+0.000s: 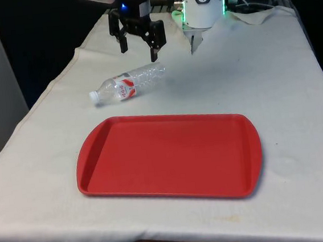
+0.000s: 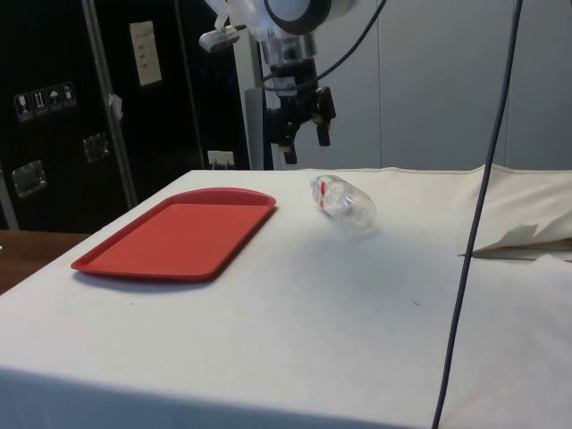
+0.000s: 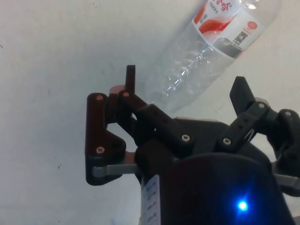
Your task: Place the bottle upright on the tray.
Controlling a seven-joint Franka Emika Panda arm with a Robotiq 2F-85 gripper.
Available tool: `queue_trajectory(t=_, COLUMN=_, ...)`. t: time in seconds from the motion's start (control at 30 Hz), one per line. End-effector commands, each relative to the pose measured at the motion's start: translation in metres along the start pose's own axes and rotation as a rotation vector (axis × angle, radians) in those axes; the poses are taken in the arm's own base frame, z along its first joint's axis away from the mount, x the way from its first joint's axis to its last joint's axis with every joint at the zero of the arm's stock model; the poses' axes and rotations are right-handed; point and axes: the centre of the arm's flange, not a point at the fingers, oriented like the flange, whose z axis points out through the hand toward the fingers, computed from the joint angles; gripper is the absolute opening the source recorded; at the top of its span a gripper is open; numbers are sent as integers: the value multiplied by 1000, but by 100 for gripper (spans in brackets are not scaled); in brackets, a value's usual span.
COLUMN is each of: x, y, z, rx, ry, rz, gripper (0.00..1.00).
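Clear plastic bottle (image 1: 128,84) lies on its side on the cloth, beyond the red tray's (image 1: 99,184) far edge. I hold the gripper (image 1: 138,47) spread above it (nothing grasped); lifting and standing remain.

1 bottle (image 1: 128,84), 1 tray (image 1: 97,161), 1 claw (image 1: 138,50)

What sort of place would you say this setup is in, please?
Probably a robotics lab or test room: a table under a white cloth holds just a red tray and a lying bottle, with loose cables hanging past and dark cabinets behind.
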Motion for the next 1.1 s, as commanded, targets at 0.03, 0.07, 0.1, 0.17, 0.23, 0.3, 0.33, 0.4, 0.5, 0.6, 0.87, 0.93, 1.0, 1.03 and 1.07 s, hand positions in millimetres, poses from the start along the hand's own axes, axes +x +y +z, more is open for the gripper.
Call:
queue_trajectory(t=0.03, x=2, y=2, z=3, rx=-2, ry=2, rz=23, gripper=100)
queue_trajectory(t=0.07, x=0, y=2, z=1, rx=-1, ry=-2, rz=14, gripper=100)
queue_trajectory(t=0.1, x=2, y=3, z=3, rx=-3, ry=1, rz=29, gripper=100)
queue_trajectory(t=0.17, x=2, y=3, z=4, rx=-5, ry=2, rz=38, gripper=100)
queue_trajectory(t=0.23, x=3, y=4, z=5, rx=-6, ry=0, rz=51, gripper=100)
queue_trajectory(t=0.3, x=3, y=5, z=5, rx=-7, ry=-1, rz=70, gripper=100)
queue_trajectory(t=0.33, x=3, y=6, z=7, rx=-9, ry=-4, rz=76, gripper=100)
queue_trajectory(t=0.4, x=2, y=6, z=5, rx=-9, ry=-6, rz=75, gripper=100)
queue_trajectory(t=0.5, x=5, y=8, z=8, rx=-12, ry=-6, rz=105, gripper=100)
queue_trajectory(t=0.6, x=6, y=10, z=8, rx=-14, ry=-8, rz=124, gripper=100)
queue_trajectory(t=0.87, x=7, y=15, z=10, rx=-18, ry=-11, rz=171, gripper=100)
queue_trajectory(t=0.93, x=8, y=17, z=9, rx=-19, ry=-11, rz=183, gripper=100)
queue_trajectory(t=1.0, x=9, y=19, z=10, rx=-21, ry=-12, rz=199, gripper=100)
queue_trajectory(t=1.03, x=8, y=18, z=10, rx=-24, ry=-9, rz=191, gripper=100)
queue_trajectory(t=1.07, x=9, y=20, z=11, rx=-22, ry=-12, rz=206, gripper=100)
